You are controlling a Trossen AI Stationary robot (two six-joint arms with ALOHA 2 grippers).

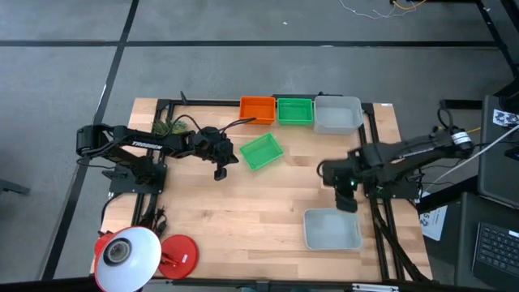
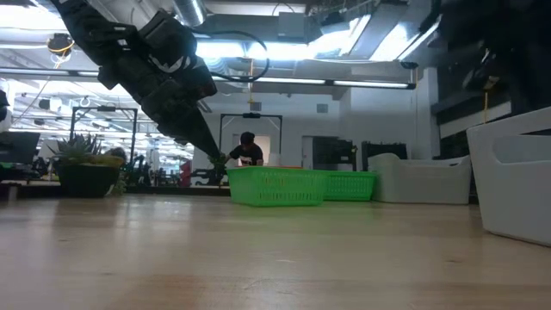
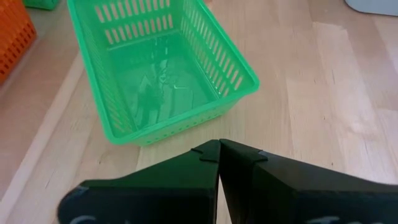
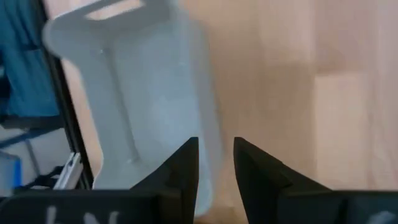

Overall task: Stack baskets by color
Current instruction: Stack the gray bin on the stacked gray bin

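Baskets sit in two groups on the worktop. Along the far edge an orange basket, a green basket and a grey-white basket stand in a row, touching or nearly so, which reads as the start of colour stations. A loose green basket lies apart, turned at an angle just in front of the row, and a second grey-white basket rests alone near the worktop's near right corner. Both strays look like the ones yet to be stacked on their matching colours.

The left pincer hangs just beside the loose green basket, its fingers pressed together and holding nothing; in the left wrist view the basket's near rim lies directly ahead of the tips. From that pose it would have to part its fingers before it could take the rim. The right pincer hovers near the lone grey-white basket, fingers spread a little with a clear gap and nothing between them, seemingly lined up on the basket's wall.

The worktop is pale wood planking framed by black rails. A round red-and-white lamp stands at the near left corner. Beyond the worktop the low view shows an open workspace with ceiling strip lights, a potted plant and a person far back.
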